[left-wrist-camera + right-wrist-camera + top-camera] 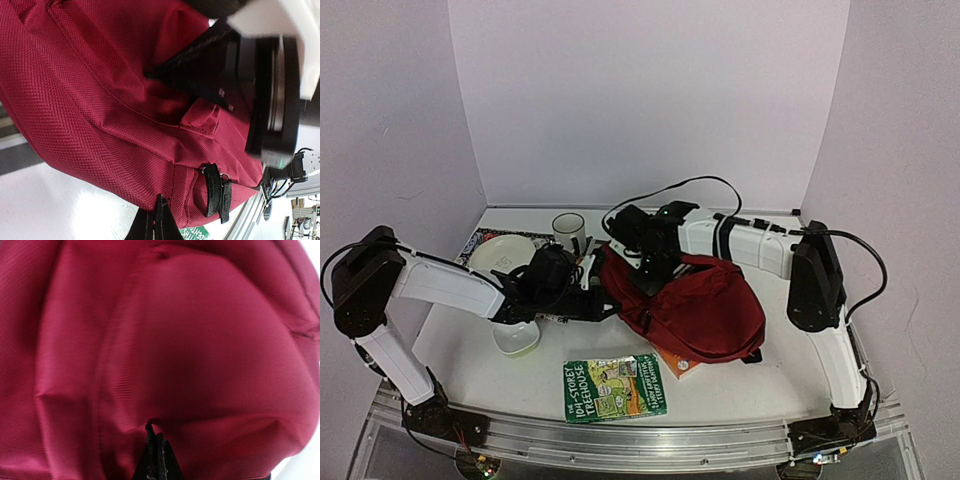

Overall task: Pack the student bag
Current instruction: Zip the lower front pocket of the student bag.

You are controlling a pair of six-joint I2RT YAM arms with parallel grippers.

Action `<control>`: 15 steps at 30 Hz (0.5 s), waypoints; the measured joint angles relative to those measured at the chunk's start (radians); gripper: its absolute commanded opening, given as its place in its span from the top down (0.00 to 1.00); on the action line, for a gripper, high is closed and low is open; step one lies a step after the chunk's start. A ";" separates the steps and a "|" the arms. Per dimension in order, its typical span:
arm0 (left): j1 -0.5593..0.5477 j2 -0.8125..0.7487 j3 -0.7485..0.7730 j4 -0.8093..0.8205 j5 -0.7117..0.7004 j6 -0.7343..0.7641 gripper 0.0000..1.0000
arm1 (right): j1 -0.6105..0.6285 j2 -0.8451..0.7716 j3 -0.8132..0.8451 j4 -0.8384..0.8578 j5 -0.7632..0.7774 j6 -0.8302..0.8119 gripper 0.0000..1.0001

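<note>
- table: white top, arms mounted at its near edge, pale walls on three sides.
- student bag: dark red fabric backpack, lying flat right of the table's centre, just behind the books; by far the bulkiest item; a black strap with a buckle shows at one corner in the left wrist view.
- right arm: reaches from the right across to the bag's upper left end.
- left arm: stretches from the left, low over the table, to the bag's left edge.
- green paperback: cover reads "the 104-storey treehouse"; lies flat at front centre, just beside the bag, not under it.
- plate: pale, at the rear left, resting on a patterned mat.
- orange book: only a corner shows, the rest lies beneath the bag's front edge.
- bowl: white with a green rim, below the left forearm, partly hidden by it.
- mug: white, upright, behind the plate's right side.
- right gripper: jaws fully closed, a pinch of the bag's red fabric puckered at the tips.
- left gripper: jaws fully closed on the bag's lower seam edge.
</note>
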 measured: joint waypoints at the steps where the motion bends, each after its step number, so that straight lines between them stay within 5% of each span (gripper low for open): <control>1: 0.000 -0.003 -0.006 0.000 -0.001 0.000 1.00 | 0.000 -0.006 -0.009 0.009 0.010 0.010 1.00; 9: 0.000 -0.005 -0.047 0.020 -0.010 -0.001 1.00 | -0.010 -0.189 -0.198 0.105 0.041 0.111 1.00; 15: -0.001 -0.014 -0.066 0.055 -0.019 -0.004 1.00 | -0.080 -0.398 -0.495 0.311 -0.028 0.228 1.00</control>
